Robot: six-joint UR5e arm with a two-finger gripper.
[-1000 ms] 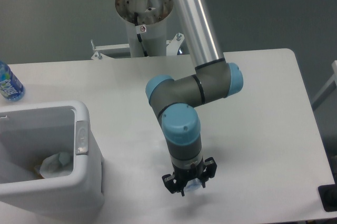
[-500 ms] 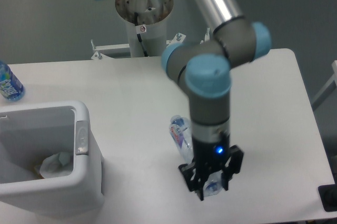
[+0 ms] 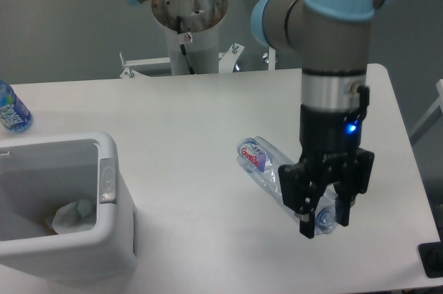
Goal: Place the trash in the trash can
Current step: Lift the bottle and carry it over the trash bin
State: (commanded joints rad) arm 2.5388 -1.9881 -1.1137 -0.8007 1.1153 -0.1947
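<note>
The clear water bottle (image 3: 261, 161) with the red-and-blue label hangs tilted over the table's right half, its label end pointing up-left. My gripper (image 3: 323, 209) is shut on its lower end near the cap, one black finger on each side. The white trash can (image 3: 111, 197) stands at the front left, well to the left of the gripper. Inside it lies the crumpled whitish wrapper (image 3: 73, 214).
A blue-tinted bottle (image 3: 12, 110) with a blue-and-white label stands at the table's far left edge, behind the can. The arm's base column (image 3: 188, 24) rises behind the table's back edge. A dark object (image 3: 432, 259) sits at the front right corner.
The gripper has risen and moved right with the bottle in it. The bottle, barely visible under the gripper a second ago, now shows nearly full length and looks larger.
</note>
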